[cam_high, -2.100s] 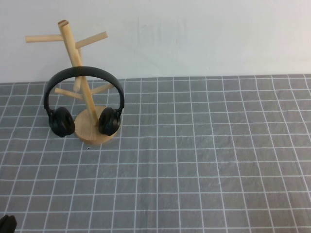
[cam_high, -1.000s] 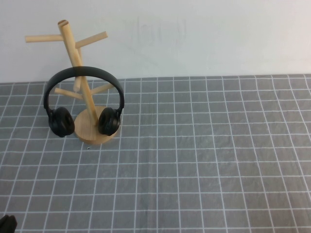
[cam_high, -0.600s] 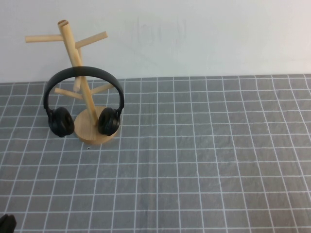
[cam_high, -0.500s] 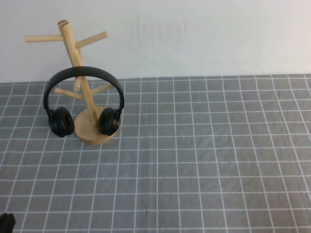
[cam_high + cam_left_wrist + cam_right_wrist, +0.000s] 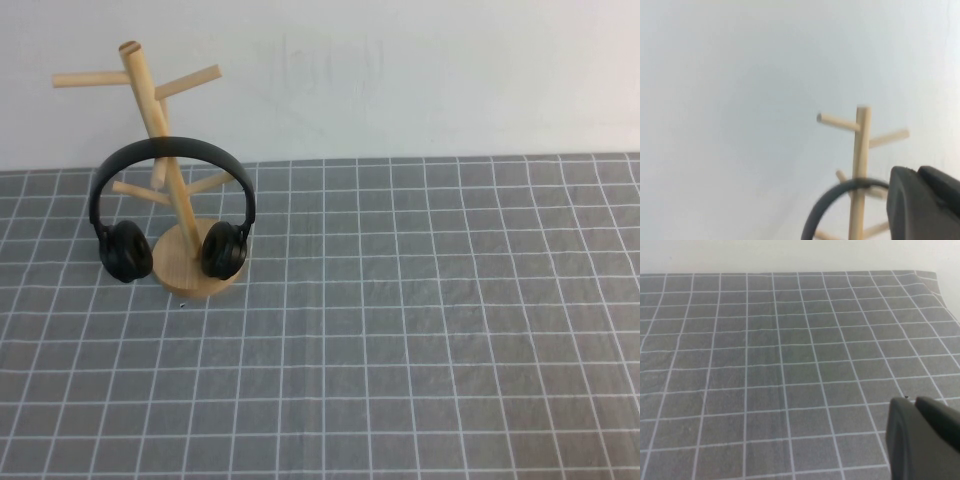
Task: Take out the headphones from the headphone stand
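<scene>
Black headphones [image 5: 172,150] hang on the light wooden headphone stand [image 5: 148,95] at the far left of the table. The headband rests over a lower peg and the two ear cups flank the round base [image 5: 183,277]. In the left wrist view the stand [image 5: 862,140] and part of the headband [image 5: 826,204] appear ahead of my left gripper [image 5: 916,171], which is shut and empty, well short of them. My right gripper [image 5: 914,401] hovers shut and empty over the mat. Neither gripper shows in the high view.
A grey mat with a white grid [image 5: 420,320] covers the table up to a white wall [image 5: 400,70] behind the stand. The mat's far corner [image 5: 932,277] curls slightly in the right wrist view.
A dark piece of the left arm at the bottom left corner of the high view has slid out of sight. Headphones and stand have not moved.
</scene>
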### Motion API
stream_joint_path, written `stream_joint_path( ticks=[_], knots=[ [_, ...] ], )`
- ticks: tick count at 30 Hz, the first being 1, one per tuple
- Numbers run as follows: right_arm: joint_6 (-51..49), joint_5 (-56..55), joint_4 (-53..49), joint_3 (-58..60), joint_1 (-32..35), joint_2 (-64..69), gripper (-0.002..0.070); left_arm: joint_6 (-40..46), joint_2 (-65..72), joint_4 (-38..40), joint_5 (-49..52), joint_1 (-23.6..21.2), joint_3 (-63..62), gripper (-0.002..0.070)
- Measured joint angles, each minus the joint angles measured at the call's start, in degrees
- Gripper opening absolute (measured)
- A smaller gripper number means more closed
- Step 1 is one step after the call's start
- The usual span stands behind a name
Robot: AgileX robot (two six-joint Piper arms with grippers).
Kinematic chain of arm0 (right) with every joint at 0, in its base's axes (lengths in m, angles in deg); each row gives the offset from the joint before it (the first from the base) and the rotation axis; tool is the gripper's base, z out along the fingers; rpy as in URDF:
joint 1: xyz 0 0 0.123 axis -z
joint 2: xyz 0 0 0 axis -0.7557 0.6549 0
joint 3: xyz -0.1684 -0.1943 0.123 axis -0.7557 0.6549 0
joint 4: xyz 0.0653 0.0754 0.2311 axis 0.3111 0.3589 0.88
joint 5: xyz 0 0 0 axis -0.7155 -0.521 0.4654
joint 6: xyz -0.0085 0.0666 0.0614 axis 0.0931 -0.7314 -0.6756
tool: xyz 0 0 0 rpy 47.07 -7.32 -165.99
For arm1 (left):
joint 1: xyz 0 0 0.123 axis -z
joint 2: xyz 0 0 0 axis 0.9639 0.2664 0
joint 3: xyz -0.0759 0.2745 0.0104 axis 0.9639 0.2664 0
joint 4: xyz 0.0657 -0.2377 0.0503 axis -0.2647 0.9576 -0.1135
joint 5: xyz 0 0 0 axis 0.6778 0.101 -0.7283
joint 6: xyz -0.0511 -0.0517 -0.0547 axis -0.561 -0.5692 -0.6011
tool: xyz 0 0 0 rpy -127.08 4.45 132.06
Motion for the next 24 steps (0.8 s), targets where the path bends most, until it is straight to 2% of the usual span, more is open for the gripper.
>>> stream_joint_path(
  ticks=[9,18,21,24],
  knots=[
    [0.0,0.0,0.0,0.0,0.0,0.0,-0.0006,-0.8,0.0,0.3,-6.2,0.0,0.0,-0.0003],
    [0.0,0.0,0.0,0.0,0.0,0.0,-0.0006,-3.8,0.0,1.7,-33.6,0.0,-0.4,-0.0003],
    [0.0,0.0,0.0,0.0,0.0,0.0,-0.0006,-3.9,0.0,2.4,-32.7,0.0,-4.0,-0.0003],
    [0.0,0.0,0.0,0.0,0.0,0.0,-0.0006,-4.0,-0.1,2.6,-27.3,0.0,-10.2,-0.0004]
  ],
)
